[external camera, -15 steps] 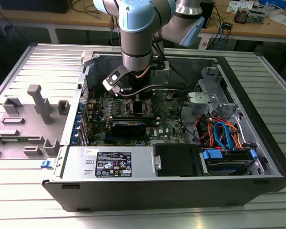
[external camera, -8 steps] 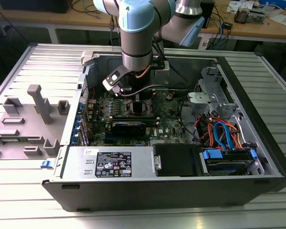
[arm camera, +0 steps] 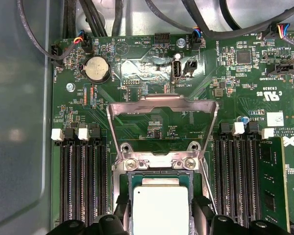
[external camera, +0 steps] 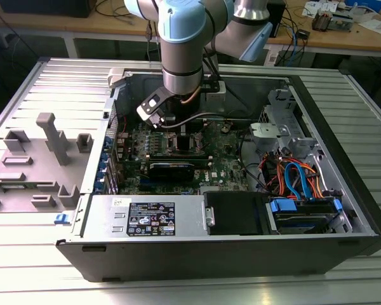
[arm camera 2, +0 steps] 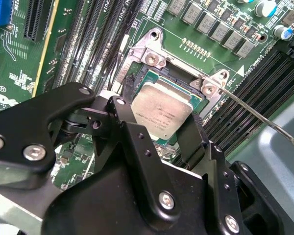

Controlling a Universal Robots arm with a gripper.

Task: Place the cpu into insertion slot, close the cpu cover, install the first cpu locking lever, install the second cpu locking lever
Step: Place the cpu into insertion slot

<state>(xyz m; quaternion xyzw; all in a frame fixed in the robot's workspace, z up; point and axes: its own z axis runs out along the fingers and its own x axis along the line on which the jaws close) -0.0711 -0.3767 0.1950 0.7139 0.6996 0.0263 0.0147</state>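
In the exterior view the arm (external camera: 181, 51) is reaching down into the open case (external camera: 209, 257), its gripper (external camera: 184, 136) hanging low over the board (external camera: 232, 155). In the second wrist view the fingers (arm camera 2: 130, 132) are clamping the cpu (arm camera 2: 161, 112) by two opposite edges, right at the slot (arm camera 2: 179, 73) — whether it is seated, I cannot tell. In the first wrist view the cover (arm camera: 161, 101) is lying folded back, open, beyond the slot — the cpu is sitting between the fingertips.

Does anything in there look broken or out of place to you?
Nothing stands out. The cpu cover is swung open off the insertion slot, and the tool holds the cpu squarely at it.
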